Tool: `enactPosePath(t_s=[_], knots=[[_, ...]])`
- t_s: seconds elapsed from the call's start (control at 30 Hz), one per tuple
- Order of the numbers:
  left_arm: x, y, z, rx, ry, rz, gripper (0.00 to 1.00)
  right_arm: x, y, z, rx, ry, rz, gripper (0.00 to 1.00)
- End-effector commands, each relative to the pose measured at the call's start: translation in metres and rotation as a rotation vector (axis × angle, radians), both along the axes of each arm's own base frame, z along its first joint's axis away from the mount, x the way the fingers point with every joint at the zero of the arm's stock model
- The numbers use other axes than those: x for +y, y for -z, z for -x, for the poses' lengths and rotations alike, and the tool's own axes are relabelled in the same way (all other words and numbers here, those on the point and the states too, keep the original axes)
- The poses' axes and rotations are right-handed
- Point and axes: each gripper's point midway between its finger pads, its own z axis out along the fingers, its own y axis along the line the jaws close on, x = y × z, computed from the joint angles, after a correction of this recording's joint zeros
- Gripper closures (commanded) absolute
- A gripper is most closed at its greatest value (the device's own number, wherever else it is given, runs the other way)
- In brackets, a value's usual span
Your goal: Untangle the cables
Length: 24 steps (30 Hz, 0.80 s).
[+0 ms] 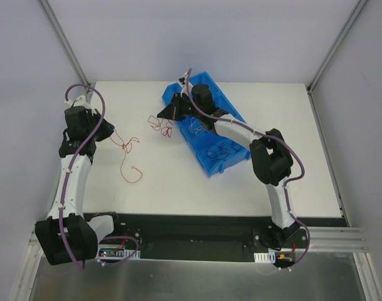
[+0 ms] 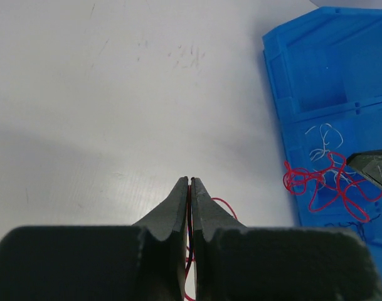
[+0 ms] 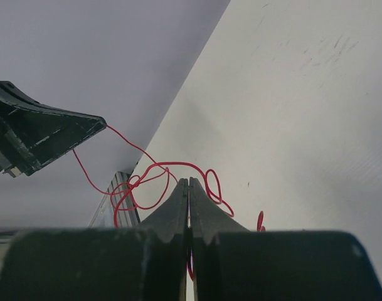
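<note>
Sitting at an angle on the far middle of the table point(image 1: 178, 194) is a blue bin point(image 1: 239, 150), with the right arm reaching across it. Its near compartment holds a small bunch of dark cables point(image 1: 219, 150). The left wrist view shows thin white cables point(image 2: 325, 141) curled in a bin compartment.

The right gripper point(image 1: 165, 114) is just off the bin's left edge, fingers pressed together on a tangle of red cable point(image 1: 160, 123). Red loops spill out on both sides of the closed tips point(image 3: 189, 182). From the left wrist the red tangle point(image 2: 328, 188) overlaps the bin's edge, so I can't tell whether any of it lies inside.

The left gripper point(image 1: 110, 132) is at the left side of the table, fingers together point(image 2: 191, 182) with a red strand pinched in the seam. More red cable trails from it toward the near side in open loops point(image 1: 131, 164) on the table. In the right wrist view a red strand point(image 3: 147, 168) runs from the left gripper's tip to the tangle.
</note>
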Motion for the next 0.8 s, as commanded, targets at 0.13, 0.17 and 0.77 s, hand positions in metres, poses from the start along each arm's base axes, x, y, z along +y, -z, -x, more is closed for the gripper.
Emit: enactPosePath(t_s=[0.13, 0.17, 0.77], knots=[[-0.019, -0.009, -0.011, -0.016, 0.099, 0.157, 1.00, -0.017, -0.059, -0.013, -0.194, 0.077, -0.007, 1.00], [-0.019, -0.008, -0.011, -0.011, 0.101, 0.168, 1.00, -0.017, -0.061, -0.016, -0.209, 0.088, 0.003, 1.00], [-0.049, 0.004, -0.015, 0.056, 0.230, 0.339, 1.00, -0.052, -0.061, -0.173, -0.522, 0.465, 0.268, 0.92]])
